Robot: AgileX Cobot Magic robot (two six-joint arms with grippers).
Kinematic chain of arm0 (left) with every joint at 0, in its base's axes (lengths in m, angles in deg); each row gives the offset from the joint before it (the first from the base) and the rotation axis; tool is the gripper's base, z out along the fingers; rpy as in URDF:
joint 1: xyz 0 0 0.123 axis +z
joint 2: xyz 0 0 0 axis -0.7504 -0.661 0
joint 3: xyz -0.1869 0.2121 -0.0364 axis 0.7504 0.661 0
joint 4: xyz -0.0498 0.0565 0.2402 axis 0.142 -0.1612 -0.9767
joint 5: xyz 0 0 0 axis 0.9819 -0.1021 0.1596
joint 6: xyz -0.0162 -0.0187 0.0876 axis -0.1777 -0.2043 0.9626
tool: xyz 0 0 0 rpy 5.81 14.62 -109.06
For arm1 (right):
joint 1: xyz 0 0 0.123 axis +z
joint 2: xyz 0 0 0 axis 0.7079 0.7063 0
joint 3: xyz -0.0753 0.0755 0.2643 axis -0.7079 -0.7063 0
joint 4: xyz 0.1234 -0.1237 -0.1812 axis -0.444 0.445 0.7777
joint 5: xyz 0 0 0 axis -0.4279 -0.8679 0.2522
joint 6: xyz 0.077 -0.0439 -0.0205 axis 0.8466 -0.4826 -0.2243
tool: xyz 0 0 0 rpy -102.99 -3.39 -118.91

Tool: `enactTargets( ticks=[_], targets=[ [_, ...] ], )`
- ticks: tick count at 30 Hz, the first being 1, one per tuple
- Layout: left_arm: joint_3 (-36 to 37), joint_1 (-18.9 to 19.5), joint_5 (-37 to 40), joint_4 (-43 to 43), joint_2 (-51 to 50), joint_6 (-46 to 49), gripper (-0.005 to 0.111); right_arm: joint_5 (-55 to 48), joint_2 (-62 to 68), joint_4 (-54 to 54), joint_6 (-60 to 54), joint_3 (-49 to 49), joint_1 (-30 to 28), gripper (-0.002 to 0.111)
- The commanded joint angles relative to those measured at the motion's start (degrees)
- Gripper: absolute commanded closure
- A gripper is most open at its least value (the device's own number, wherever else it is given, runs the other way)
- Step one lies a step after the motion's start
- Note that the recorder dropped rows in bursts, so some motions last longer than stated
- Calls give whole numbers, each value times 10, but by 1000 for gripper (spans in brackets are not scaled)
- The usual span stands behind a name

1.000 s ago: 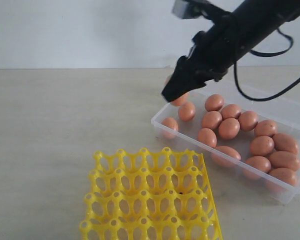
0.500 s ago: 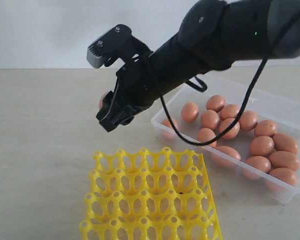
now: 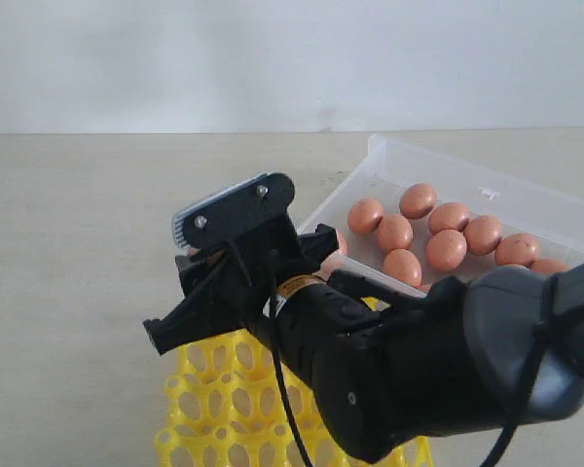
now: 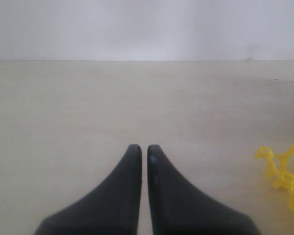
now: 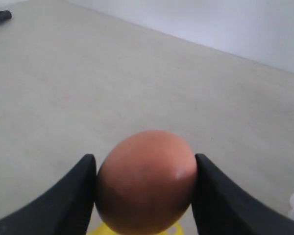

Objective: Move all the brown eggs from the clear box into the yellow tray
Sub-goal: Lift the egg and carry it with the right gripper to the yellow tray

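Observation:
My right gripper (image 5: 144, 158) is shut on a brown egg (image 5: 146, 181), one black finger on each side of it. In the exterior view this gripper (image 3: 175, 326) hangs low over the far left part of the yellow tray (image 3: 214, 389), and the arm hides most of the tray and the held egg. A bit of yellow tray (image 5: 100, 229) shows just under the egg. Several brown eggs (image 3: 447, 250) lie in the clear box (image 3: 487, 185) at the right. My left gripper (image 4: 140, 147) is shut and holds nothing, well above bare table, with a tray corner (image 4: 284, 171) off to one side.
The tan table (image 3: 78, 243) stretches to the left of the tray and ends at a white wall (image 3: 273, 58) behind. The bulky right arm (image 3: 419, 370) covers the tray's right side and the box's near edge. A dark tip (image 5: 0, 17) lies far off on the table.
The right arm has swung from the clear box leftward and down, carrying the egg, and now hangs low over the yellow tray. The eggs in the box have hardly moved.

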State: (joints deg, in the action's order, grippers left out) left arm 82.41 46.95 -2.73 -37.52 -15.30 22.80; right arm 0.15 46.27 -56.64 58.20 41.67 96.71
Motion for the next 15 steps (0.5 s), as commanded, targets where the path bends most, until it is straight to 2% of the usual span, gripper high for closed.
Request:
enactTargets(
  ticks=[1,4,15],
  targets=[
    [-1,-2,-6,5,2,-4,103,24,38,63,24,-5,1,109],
    [-1,-2,-6,5,2,-4,103,12,45,69,61,-5,1,109],
    [-1,-2,-6,5,2,-4,103,35,65,108,34,-5,1,106]
  ],
)
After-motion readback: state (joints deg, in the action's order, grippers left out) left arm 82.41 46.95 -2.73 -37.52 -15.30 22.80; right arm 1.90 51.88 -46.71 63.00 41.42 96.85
